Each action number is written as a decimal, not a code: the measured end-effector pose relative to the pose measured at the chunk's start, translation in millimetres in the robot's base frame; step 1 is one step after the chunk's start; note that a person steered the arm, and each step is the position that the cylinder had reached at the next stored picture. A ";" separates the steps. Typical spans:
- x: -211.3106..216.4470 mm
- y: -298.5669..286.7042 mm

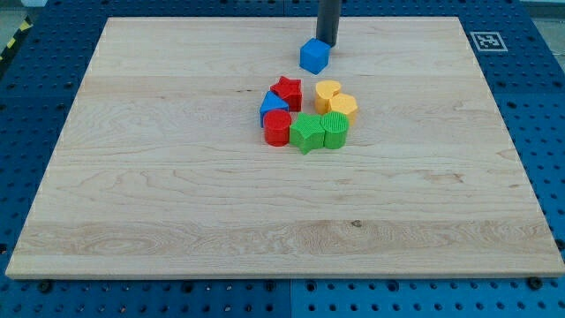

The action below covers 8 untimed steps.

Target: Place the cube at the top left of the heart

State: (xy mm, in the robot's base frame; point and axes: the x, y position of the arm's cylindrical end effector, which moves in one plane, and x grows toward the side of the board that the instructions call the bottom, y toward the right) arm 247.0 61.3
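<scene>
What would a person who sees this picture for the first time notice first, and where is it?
Probably the tight cluster of coloured blocks near the board's middle: a red star, yellow blocks, green blocks and a red block. Next, the lone blue cube toward the view's top, with my tip right behind it.

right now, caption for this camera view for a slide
My tip behind the blue cube, above the block cluster with the yellow heart.

A robotics lab bench is showing here: a pale wooden table [177, 177] is lying on a blue perforated mounting plate [538, 97], and a printed fiducial marker [486, 41] is sitting at its top right corner.
</scene>
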 end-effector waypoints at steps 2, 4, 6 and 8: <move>39.3 -9.4; 10.9 -17.6; 40.8 -26.4; 25.9 -26.4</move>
State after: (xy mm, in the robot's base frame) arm 273.0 34.9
